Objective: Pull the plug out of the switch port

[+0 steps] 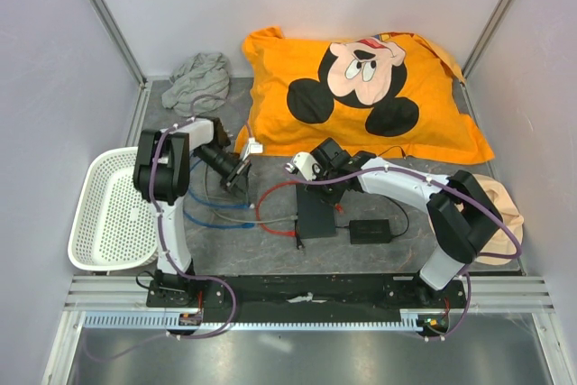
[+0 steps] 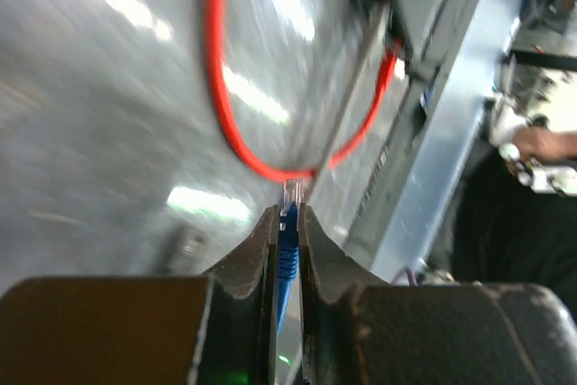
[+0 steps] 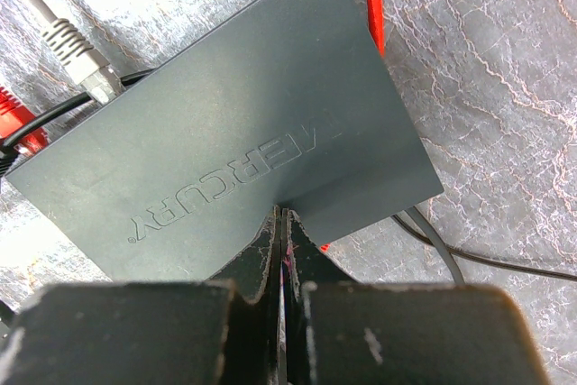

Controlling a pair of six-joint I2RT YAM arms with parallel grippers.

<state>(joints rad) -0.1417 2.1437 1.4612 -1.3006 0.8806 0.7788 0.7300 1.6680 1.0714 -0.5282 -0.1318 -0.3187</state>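
Observation:
The switch (image 1: 315,214) is a flat black box lying on the grey mat; in the right wrist view (image 3: 225,123) it shows embossed lettering. My right gripper (image 1: 315,188) (image 3: 283,215) is shut, its tips pressed down on the switch's top. A grey plug (image 3: 86,56) and a red plug (image 3: 13,129) sit at its socket edge. My left gripper (image 1: 243,171) (image 2: 288,214) is shut on a blue plug (image 2: 288,241) with a clear tip, held left of the switch and apart from it. The blue cable (image 1: 216,219) trails over the mat.
A red cable (image 1: 268,207) (image 2: 225,105) loops between the grippers. A black power brick (image 1: 370,231) lies right of the switch. A white basket (image 1: 113,209) stands at the left, an orange pillow (image 1: 361,87) and grey cloth (image 1: 196,78) at the back.

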